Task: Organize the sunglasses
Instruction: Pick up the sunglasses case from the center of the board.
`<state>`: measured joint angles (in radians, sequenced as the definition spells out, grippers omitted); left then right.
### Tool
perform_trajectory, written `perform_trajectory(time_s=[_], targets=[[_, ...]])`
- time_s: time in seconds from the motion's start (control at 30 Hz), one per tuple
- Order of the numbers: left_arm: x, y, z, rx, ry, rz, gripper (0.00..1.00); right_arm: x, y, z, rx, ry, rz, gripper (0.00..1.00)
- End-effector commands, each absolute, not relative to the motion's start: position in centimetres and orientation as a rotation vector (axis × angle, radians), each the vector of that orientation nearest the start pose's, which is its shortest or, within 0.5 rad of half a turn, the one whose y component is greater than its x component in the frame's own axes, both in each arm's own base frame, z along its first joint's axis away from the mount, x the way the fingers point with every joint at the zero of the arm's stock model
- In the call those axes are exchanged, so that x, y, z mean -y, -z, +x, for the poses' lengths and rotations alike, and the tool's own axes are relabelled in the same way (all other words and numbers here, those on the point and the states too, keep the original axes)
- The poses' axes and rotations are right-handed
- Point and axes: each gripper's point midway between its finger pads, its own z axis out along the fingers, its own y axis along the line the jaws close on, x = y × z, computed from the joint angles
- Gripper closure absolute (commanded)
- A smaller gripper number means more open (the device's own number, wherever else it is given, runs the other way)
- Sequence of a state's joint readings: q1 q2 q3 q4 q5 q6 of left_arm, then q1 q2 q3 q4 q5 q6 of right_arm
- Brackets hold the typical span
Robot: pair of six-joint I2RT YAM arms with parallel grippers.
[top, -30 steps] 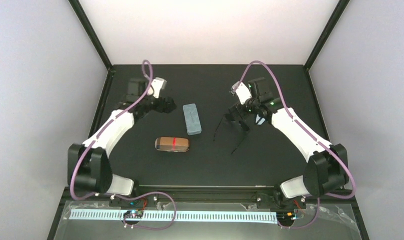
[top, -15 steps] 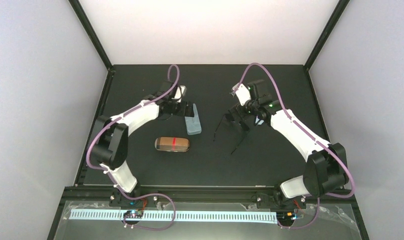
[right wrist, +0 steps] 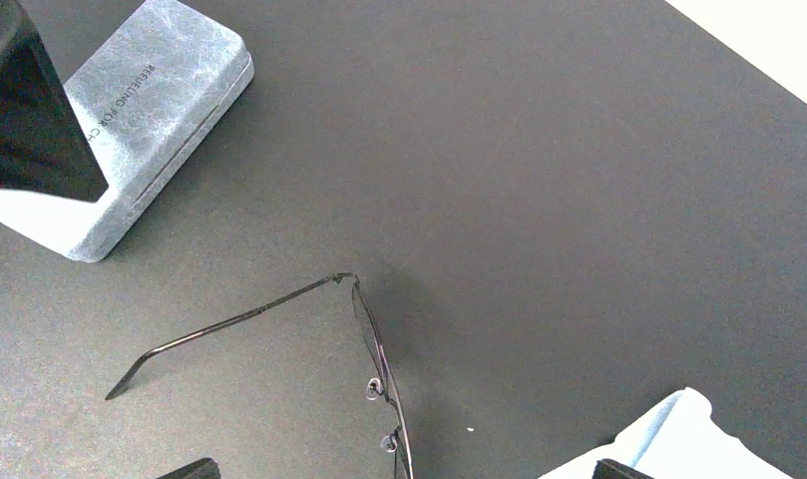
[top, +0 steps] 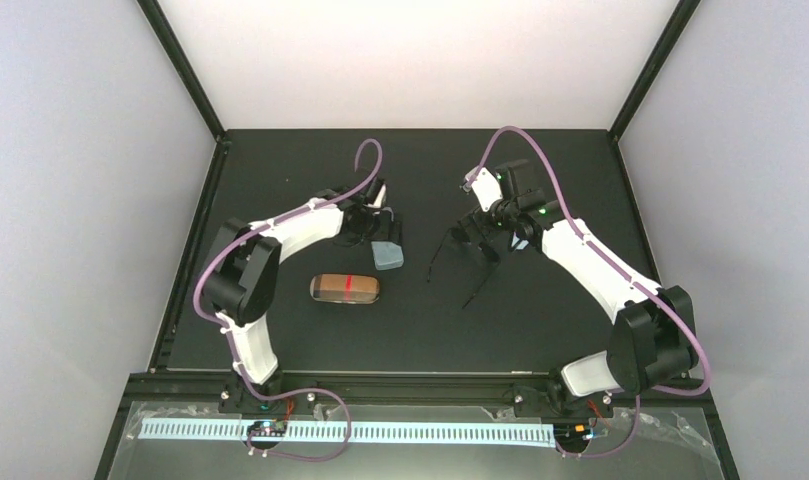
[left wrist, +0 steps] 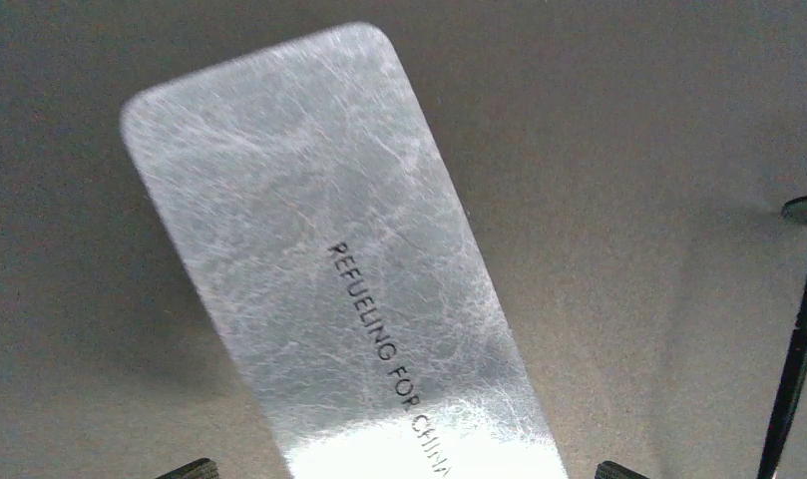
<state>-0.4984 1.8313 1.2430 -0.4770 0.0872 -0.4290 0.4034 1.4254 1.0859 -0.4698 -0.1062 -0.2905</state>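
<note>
Sunglasses [right wrist: 375, 383], one dark pair, lie unfolded on the bench [top: 540, 330] below my right fingers [right wrist: 195, 469], which are spread wide and empty. My left fingers [left wrist: 192, 471], likewise wide and empty, have slid farther over one blue-grey case [left wrist: 339, 289]; one tan case [top: 345, 288] lies apart.

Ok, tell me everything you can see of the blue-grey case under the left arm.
The blue-grey case is an oblong box with rounded corners and a marbled skin, lettering printed along its lid. It is shut, a seam showing along its side, and lies flat on the black table. The left gripper hangs open over its far end, straddling it; contact cannot be told.
</note>
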Motion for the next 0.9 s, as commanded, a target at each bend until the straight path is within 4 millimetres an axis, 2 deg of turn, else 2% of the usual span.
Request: perform_trajectory(time_s=[0.0,0.17,0.37,0.6,0.87], targets=[[23.7,-6.7,38.3,-2.709,0.383,0.11,0.01,-17.4,-17.2,36.5,-2.207,-0.165,-0.865,0.0],[24.5,-6.0,38.0,-2.718,0.353,0.143,0.01,-17.7,-16.9,36.5,-2.215,-0.189,-0.877,0.0],[23.6,-4.3,37.7,-2.765,0.249,0.141,0.03,-18.0,-16.5,36.3,-2.225,-0.217,-0.891,0.0],[23.8,-3.6,37.6,-2.773,0.239,0.218,0.14,-18.1,-16.4,36.2,-2.227,-0.224,-0.902,0.0],[24.7,-6.4,39.1,-2.68,0.242,0.392,0.3,-18.2,-16.6,36.1,-2.222,-0.228,-0.902,0.0]])
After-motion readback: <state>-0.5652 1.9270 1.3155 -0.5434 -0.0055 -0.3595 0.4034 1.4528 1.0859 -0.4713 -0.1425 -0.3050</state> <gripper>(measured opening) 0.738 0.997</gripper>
